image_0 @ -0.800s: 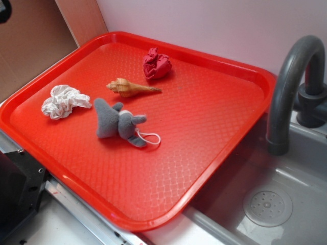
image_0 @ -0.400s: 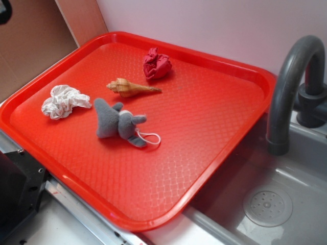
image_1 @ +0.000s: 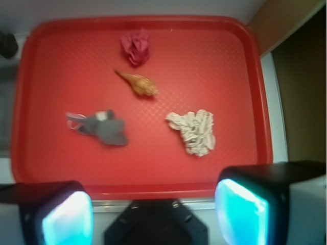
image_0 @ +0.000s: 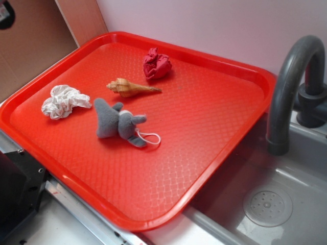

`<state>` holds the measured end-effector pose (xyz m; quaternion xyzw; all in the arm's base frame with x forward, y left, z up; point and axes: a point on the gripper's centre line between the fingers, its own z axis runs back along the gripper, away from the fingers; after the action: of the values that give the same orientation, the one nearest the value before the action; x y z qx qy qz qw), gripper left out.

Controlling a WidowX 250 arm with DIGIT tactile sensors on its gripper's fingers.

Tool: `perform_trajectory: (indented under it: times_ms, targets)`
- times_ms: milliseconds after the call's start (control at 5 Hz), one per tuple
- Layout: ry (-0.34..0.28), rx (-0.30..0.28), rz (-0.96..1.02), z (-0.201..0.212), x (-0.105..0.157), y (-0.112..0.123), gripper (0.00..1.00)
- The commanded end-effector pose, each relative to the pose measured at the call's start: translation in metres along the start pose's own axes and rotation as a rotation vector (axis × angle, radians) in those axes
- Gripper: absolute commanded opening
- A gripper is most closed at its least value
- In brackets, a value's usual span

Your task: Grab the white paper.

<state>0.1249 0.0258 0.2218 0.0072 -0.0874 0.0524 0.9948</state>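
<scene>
While the gripper hangs high above the near edge of the red tray, its two fingers stand wide apart with nothing between them, their inner faces glowing cyan in the wrist view. Only the wrist view shows them both; the exterior view has just a bit of the gripper at its upper left corner and a dark bit of the robot's base at the lower left. On the tray lies the white paper, a crumpled wad with grey creases, resting close to the tray's left rim in the exterior view and apart from everything else. In the wrist view the same wad sits right of centre, ahead of the right finger and well short of it. Just beside it toward the middle of the tray lies the grey plush toy on its side, with a white loop trailing from one end (the loop lies flat on the tray). Beyond the toy lies a tan spiral seashell, its pointed tip aimed toward the tray's right rim, not touching the toy. Farther back, near the rear rim, rests the dark red paper wad, separate from the shell. To the right of the tray a grey sink with a round drain sits below a curved grey faucet. A pale wall runs behind the tray, and a brown panel stands at the upper left.
</scene>
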Motion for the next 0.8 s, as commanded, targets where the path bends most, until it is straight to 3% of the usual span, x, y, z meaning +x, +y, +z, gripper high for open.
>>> perform_trajectory:
  times_ms: [0,400,600]
  targets:
    - [-0.012,0.039,-0.045,-0.026,0.018,0.042,1.00]
    - [0.065,0.123,-0.060,-0.071,0.021,0.049,1.00]
    - [0.097,0.122,-0.062,-0.091,0.026,0.049,1.00]
